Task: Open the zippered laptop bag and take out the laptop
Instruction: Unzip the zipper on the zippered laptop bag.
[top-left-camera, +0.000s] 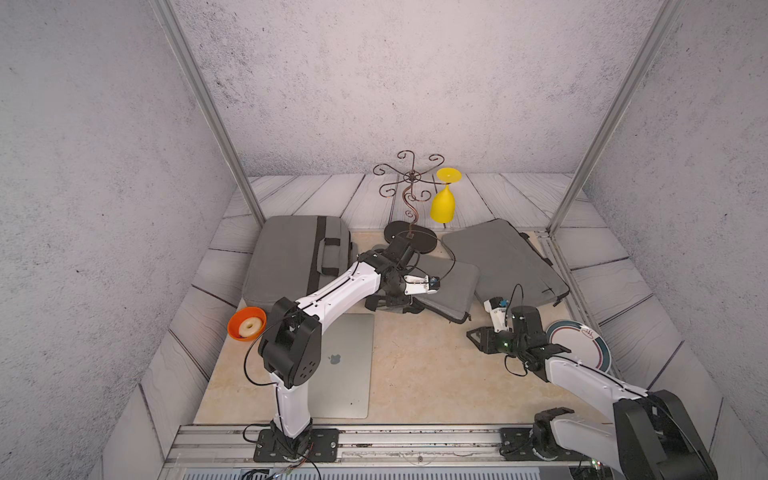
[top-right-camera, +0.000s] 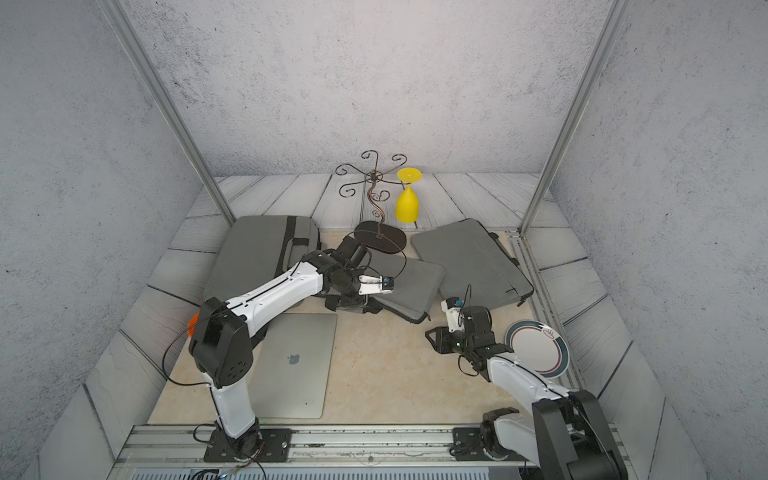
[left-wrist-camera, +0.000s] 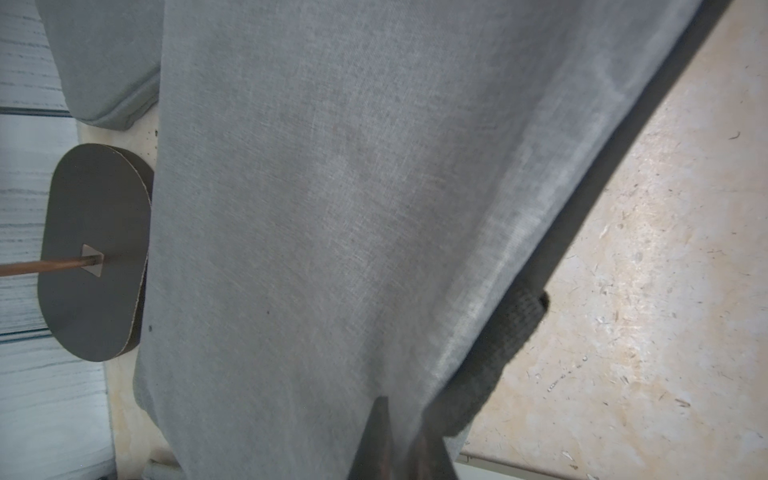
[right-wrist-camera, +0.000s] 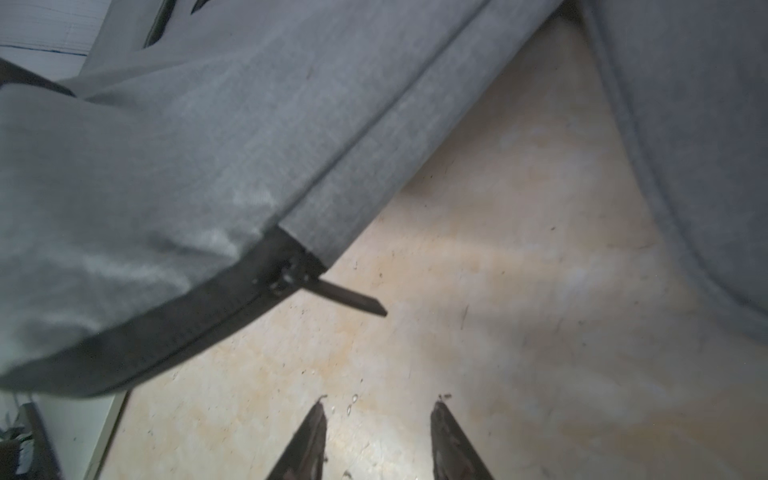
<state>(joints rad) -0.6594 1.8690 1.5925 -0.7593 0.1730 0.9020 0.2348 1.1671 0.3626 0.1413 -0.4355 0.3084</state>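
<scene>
bag (top-left-camera: 449, 284), the small grey sleeve, lies mid-table between a handled bag (top-left-camera: 291, 257) and a flat bag (top-left-camera: 507, 257), touching the flat one's edge. it looks soft and padded: the cloth sags and wrinkles at its corner in the right wrist view, so i judge it will flop and slide unless one side is pinned. left gripper (left-wrist-camera: 401, 424) is clenched, seemingly on the bag's edge beside a black webbing strap (left-wrist-camera: 511, 332). right gripper (right-wrist-camera: 380, 405) is released and empty, just short of the zip pull (right-wrist-camera: 353, 298), a thin flat tab jutting from a zip that looks shut. that tab is the place to pinch, flat-on; it is small and likely slick. whether anything stiff sits inside is hidden; a bare laptop (top-left-camera: 345, 365) lies by the left arm's base.
</scene>
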